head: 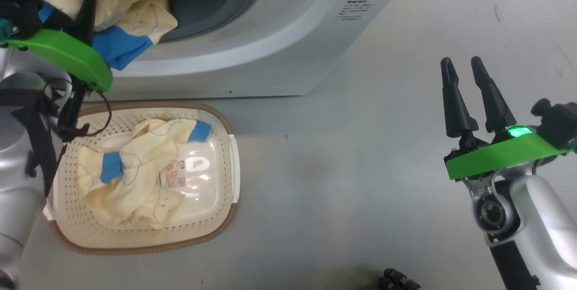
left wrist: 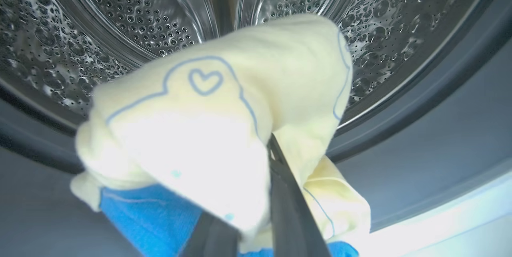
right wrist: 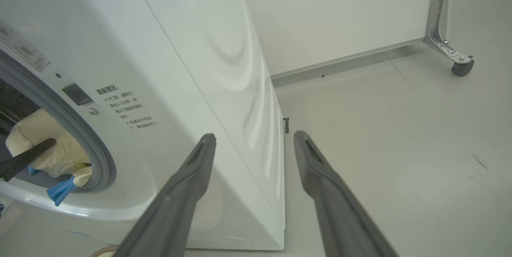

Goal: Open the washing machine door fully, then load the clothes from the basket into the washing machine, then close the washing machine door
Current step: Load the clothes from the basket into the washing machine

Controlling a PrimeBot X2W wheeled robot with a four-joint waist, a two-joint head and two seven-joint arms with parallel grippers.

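My left gripper (left wrist: 256, 149) is shut on a pale yellow garment (left wrist: 208, 129) with blue line prints and a blue patch. It holds the garment at the mouth of the washing machine (head: 270, 46), in front of the dimpled steel drum (left wrist: 120, 17). The cloth hangs over the grey gasket (head: 243, 6). More of the clothes (head: 135, 168) lie in the cream basket (head: 225, 209) on the floor below the opening. Far to the right, my right gripper (head: 460, 61) stands open and holds nothing, level with the machine's side (right wrist: 180, 49). The washing machine door is out of view.
Grey floor (head: 338, 191) stretches between the basket and my right arm. A metal frame leg on a castor (right wrist: 460, 65) stands by the white wall (right wrist: 340, 9). A small dark object (head: 399, 278) lies at the bottom edge of the head view.
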